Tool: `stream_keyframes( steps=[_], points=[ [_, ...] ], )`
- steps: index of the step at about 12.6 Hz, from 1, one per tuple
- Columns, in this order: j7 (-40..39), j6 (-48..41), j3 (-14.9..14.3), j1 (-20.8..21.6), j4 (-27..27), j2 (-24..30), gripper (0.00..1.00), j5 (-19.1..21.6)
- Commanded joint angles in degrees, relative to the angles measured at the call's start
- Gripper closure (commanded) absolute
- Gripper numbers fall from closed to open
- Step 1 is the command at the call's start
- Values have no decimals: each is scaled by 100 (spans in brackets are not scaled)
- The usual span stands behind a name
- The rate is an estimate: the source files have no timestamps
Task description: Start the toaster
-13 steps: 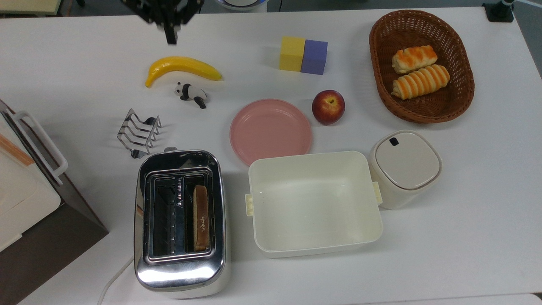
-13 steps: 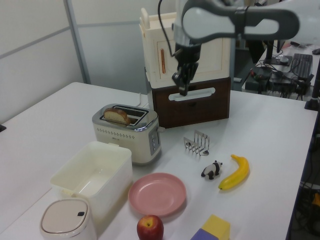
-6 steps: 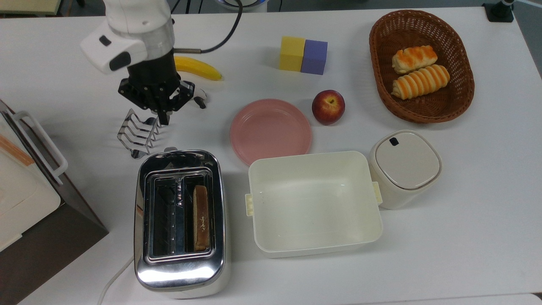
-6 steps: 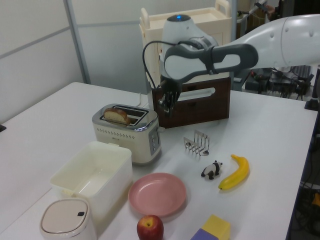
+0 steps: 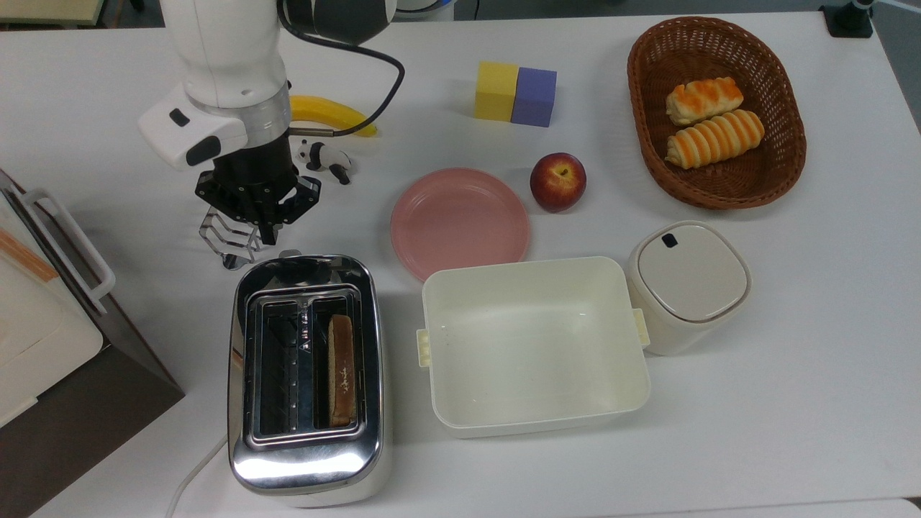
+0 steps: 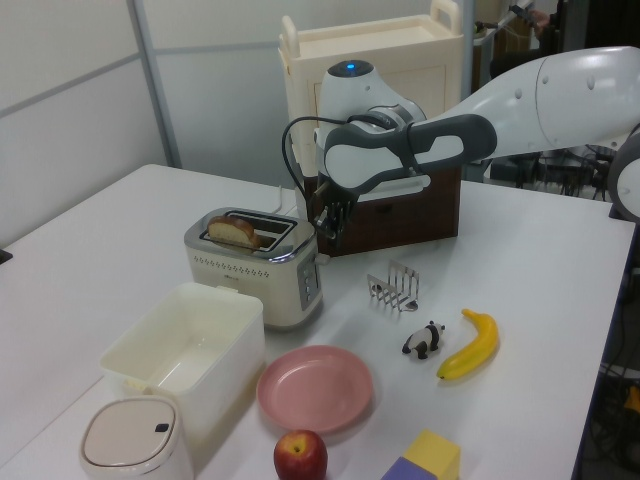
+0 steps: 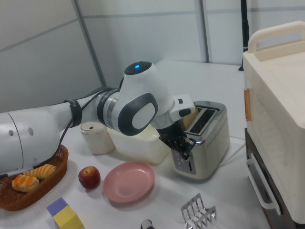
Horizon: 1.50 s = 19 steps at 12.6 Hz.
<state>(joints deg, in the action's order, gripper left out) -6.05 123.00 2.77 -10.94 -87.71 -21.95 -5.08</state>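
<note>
One toaster (image 5: 306, 378) stands on the white tabletop (image 5: 791, 345) at the top view's lower left, chrome top up, with two slots; the slot on the top view's right holds a single slice of toast (image 5: 341, 368), the other is empty. A white cord (image 5: 193, 471) trails from its lower end. Its small lever (image 5: 290, 253) sits at the end toward the top view's top.

The tool (image 5: 268, 234) hangs just above that lever end, beside the lever, fingers pointing down and drawn close together with nothing between them (whether they touch the lever cannot be told). In the right view the tool (image 7: 186, 151) is against the toaster's (image 7: 205, 138) front face.

Just beyond, partly under the arm, is one wire toast rack (image 5: 229, 241). Near it lie one panda figure (image 5: 325, 158) and one banana (image 5: 334, 115). Right of the toaster in the top view sits one cream tub (image 5: 532, 345), open, and one lidded white bin (image 5: 687, 284). Above the tub are one pink plate (image 5: 460, 221) and one apple (image 5: 557, 181). Two foam cubes touch, one yellow (image 5: 496, 91) and one purple (image 5: 534, 96). One wicker basket (image 5: 647, 144) holds two bread rolls (image 5: 714, 137). One boxy white-and-brown appliance (image 5: 50, 324) stands at the top view's left edge.
</note>
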Motion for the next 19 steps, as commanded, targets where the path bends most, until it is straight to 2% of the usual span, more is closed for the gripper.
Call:
stream_keyframes(
  steps=[1, 11, 15, 19],
  points=[
    [34, 180, -22, 40, -27, -55, 100, -168],
    [25, 453, 145, 40, -88, -152, 100, -239],
    [16, 479, 346, -206, -88, -301, 100, -300],
    [16, 488, 364, -206, -97, -442, 100, -432]
  ],
)
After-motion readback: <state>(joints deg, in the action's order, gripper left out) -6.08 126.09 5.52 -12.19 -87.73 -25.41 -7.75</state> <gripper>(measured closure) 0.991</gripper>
